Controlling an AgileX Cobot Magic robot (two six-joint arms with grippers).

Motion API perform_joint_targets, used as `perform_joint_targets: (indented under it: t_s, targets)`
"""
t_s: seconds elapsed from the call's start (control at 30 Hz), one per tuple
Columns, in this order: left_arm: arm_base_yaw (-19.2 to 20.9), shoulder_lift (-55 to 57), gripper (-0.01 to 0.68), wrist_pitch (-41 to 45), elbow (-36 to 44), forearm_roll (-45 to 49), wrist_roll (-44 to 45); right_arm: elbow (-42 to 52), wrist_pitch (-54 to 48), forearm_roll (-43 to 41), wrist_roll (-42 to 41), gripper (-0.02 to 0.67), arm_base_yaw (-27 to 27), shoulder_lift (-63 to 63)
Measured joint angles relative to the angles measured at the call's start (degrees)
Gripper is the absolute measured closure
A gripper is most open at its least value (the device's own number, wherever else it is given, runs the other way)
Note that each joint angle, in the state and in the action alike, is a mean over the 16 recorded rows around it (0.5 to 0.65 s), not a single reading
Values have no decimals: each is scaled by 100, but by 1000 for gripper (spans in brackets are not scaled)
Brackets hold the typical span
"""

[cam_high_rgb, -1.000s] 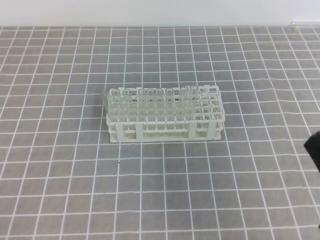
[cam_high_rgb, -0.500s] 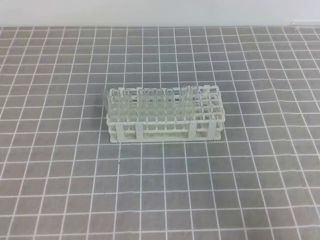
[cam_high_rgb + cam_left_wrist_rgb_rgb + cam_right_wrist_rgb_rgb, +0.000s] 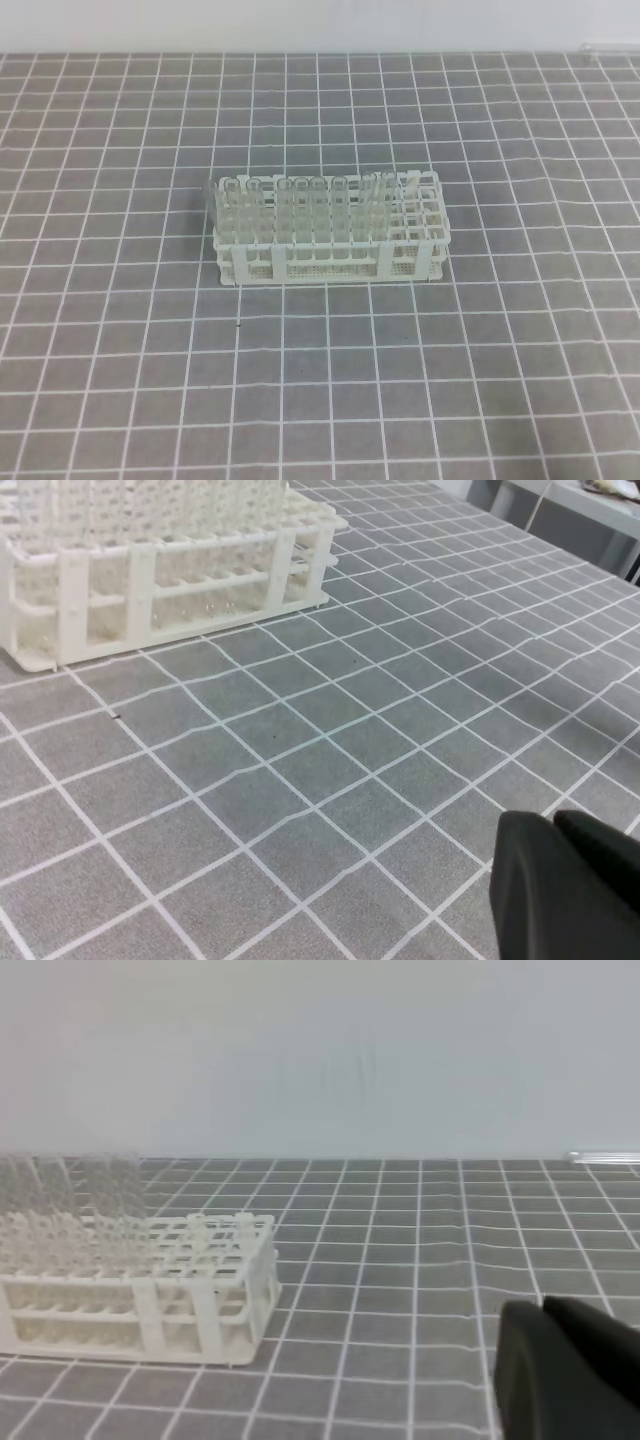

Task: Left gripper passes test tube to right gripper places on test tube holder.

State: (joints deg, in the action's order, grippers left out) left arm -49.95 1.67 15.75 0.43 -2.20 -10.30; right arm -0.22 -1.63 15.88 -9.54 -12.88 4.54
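Note:
The white test tube holder (image 3: pixel 330 265) stands mid-table, and several clear test tubes (image 3: pixel 290 205) stand upright in its left and middle holes. Neither gripper shows in the exterior high view. In the left wrist view the left gripper (image 3: pixel 555 822) sits low at the bottom right, its black fingers pressed together with nothing between them, well short of the holder (image 3: pixel 150 590). The right gripper (image 3: pixel 545 1307) likewise shows black fingers together and empty, to the right of the holder (image 3: pixel 150 1310).
A grey cloth with a white grid (image 3: pixel 330 380) covers the table. A slim pale streak (image 3: pixel 605 1157), possibly a lying tube, rests at the far right edge by the white wall (image 3: pixel 320 1050).
A dark arm part at the right edge of the exterior high view one second ago has left the frame. The holder and its tubes have not moved.

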Motion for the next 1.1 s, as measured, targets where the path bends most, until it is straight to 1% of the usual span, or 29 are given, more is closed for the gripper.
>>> perform_joint_targets:
  t_s: [0.13, 0.3, 0.4, 0.6, 0.9, 1.1]
  targets:
    - [0, 4, 673, 0, 4, -1, 0, 9, -448, -13, 0, 650, 252, -391]
    - [0, 6, 673, 0, 4, -1, 0, 18, -628, -48, -1, 650, 383, -551]
    - [0, 7, 673, 6, 0, 0, 0, 24, -610, -126, 6, 650, 398, -551]
    - [0, 3, 673, 6, -4, 1, 0, 27, -606, -595, 252, 650, 399, -551]
    - [0, 5, 673, -10, 9, -1, 0, 27, -1178, -1207, 679, 650, 399, -551]
    - [0, 9, 673, -16, 13, 1, -1, 27, -1579, -1004, 757, 650, 399, -551]
